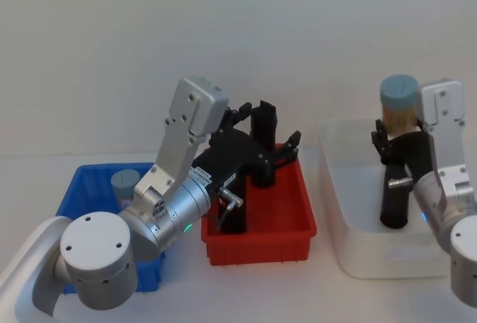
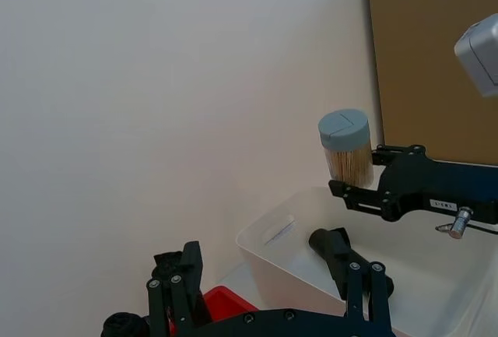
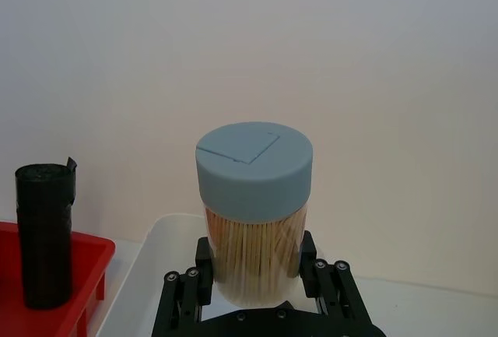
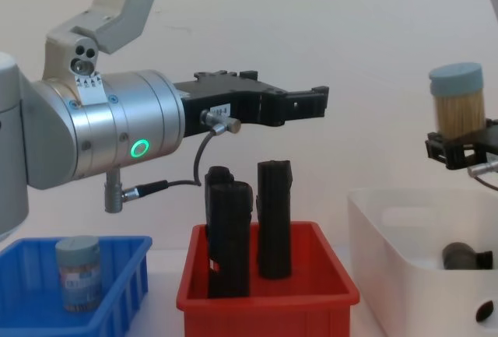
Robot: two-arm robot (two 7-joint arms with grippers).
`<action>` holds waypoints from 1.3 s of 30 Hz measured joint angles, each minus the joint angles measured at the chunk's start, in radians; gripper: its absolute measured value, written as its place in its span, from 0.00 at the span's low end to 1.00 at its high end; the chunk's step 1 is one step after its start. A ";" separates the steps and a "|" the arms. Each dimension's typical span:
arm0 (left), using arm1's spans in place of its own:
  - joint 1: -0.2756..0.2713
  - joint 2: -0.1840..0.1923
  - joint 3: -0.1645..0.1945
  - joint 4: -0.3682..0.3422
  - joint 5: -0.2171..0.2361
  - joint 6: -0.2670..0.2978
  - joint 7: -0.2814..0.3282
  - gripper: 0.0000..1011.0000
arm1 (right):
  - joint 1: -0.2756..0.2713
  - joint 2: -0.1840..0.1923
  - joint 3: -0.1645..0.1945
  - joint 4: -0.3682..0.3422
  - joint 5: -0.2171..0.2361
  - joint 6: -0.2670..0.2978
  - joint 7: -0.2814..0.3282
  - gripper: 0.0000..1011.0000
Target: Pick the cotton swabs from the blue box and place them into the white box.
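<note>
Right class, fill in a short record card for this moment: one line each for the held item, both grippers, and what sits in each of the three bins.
Held item: cotton swab tub, upright, grey-blue lid on top
Right gripper: shut on the tub, raised above the white box
Left gripper: empty, raised above the red bin
Blue box: one swab tub standing inside
Red bin: three tall black rolls, upright
White box: one black roll lying on its side
</note>
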 joint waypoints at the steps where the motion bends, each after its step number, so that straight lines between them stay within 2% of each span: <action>1: 0.000 0.000 0.000 0.000 0.000 0.000 0.000 0.99 | 0.002 -0.001 0.001 0.000 0.001 0.006 0.000 0.62; 7: 0.000 0.000 0.000 0.000 0.000 0.000 0.000 0.99 | 0.022 -0.005 0.006 0.000 0.004 0.053 0.024 0.62; 17: 0.000 0.000 0.000 0.000 0.000 0.000 0.000 0.99 | 0.068 -0.014 0.002 0.002 -0.028 0.136 0.135 0.62; 20: 0.000 0.000 0.000 0.000 0.000 0.000 0.000 0.99 | 0.084 -0.018 -0.001 0.005 -0.044 0.162 0.171 0.66; 23: 0.000 0.000 0.000 0.000 0.000 0.000 0.000 0.99 | 0.093 -0.021 -0.003 0.006 -0.054 0.177 0.192 0.77; 31: 0.000 0.000 0.000 0.000 0.000 0.000 0.000 0.99 | 0.110 -0.025 -0.007 0.009 -0.070 0.203 0.229 0.97; 39: 0.000 0.000 0.000 0.000 0.000 0.000 0.000 0.99 | 0.118 -0.027 -0.008 0.011 -0.078 0.217 0.248 0.99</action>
